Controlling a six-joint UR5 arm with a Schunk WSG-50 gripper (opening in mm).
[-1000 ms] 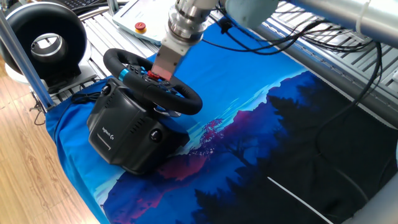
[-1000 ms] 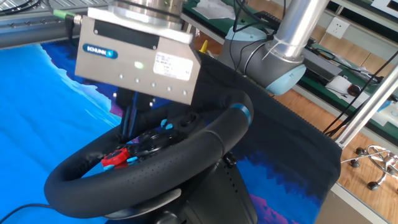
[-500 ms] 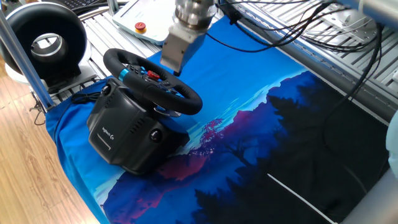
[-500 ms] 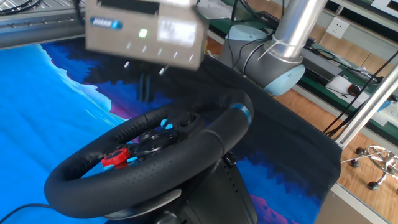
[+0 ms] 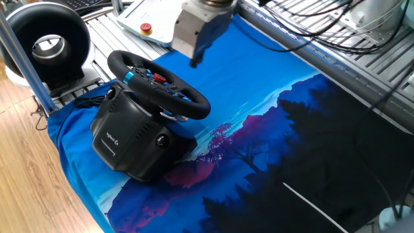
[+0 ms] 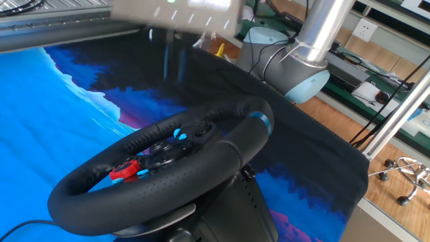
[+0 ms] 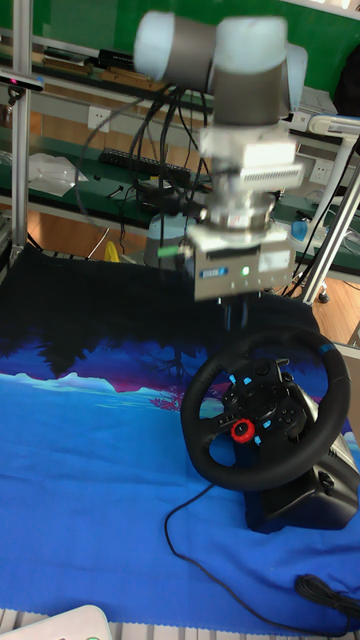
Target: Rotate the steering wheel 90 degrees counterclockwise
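- When turning the wheel (image 5: 162, 84), expect a stiff, padded rim on a sprung shaft: probably resists and tends to recentre.
- Judged heavy at the base (image 5: 129, 139); unlikely to slide on the cloth (image 5: 272, 110) under a slow turn.
- Take hold on the bare rim or push against a spoke near the hub; avoid the coloured buttons, which look easy to press by mistake.
- Use the blue stripe (image 5: 129, 76) as the angle mark for the quarter turn.
- Located near one corner of the table, at the end beside the ring device (image 5: 48, 39), rim tilted up toward the arm.
- Gripper (image 5: 194, 61) above the far side of the rim, apart from it, holding nothing.
- Finger gap: cannot tell, blurred in all three views.
- Count:
  - 1 wheel, on 1 base.
  - 1 blue stripe.
  - 1 red hub button (image 7: 241, 431).
  - 1 gripper.
  - 1 ring device, off the cloth.
  - 1 cable (image 7: 190, 530) running from the base across the cloth.
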